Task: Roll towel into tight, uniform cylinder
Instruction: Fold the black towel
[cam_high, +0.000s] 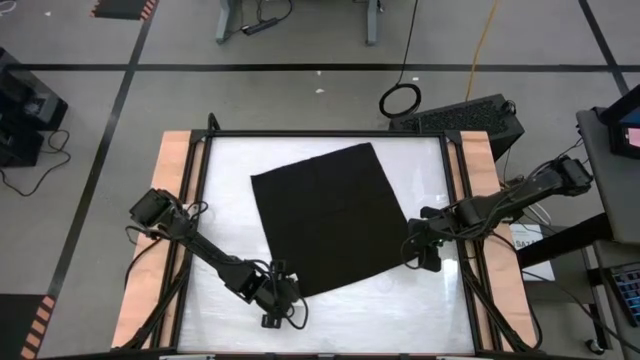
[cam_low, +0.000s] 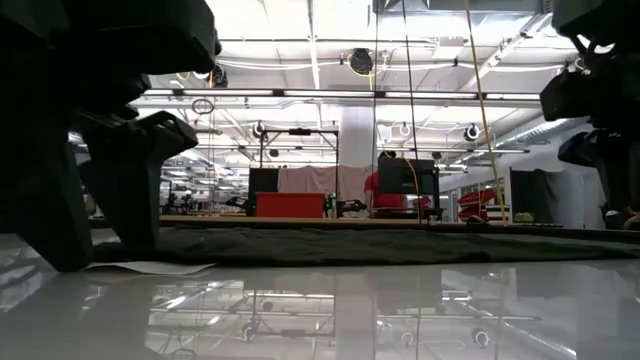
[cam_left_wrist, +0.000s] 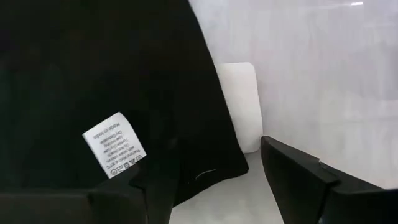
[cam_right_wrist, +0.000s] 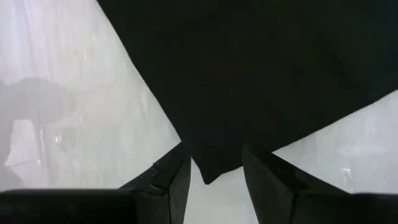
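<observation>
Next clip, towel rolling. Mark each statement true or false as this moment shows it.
1. The towel lies spread flat on the white tabletop. True.
2. The towel is already rolled into a cylinder. False: no part of it is rolled yet.
3. The left claw is open at the towel corner nearest the table's front edge, near the white tag. True.
4. The right claw waits far off the cloth at the table's back edge. False: it is at the towel's right-hand corner, a finger on each side of the tip.
5. The towel sits square with the table's edges. False: it is turned, corners pointing toward the sides.
</observation>
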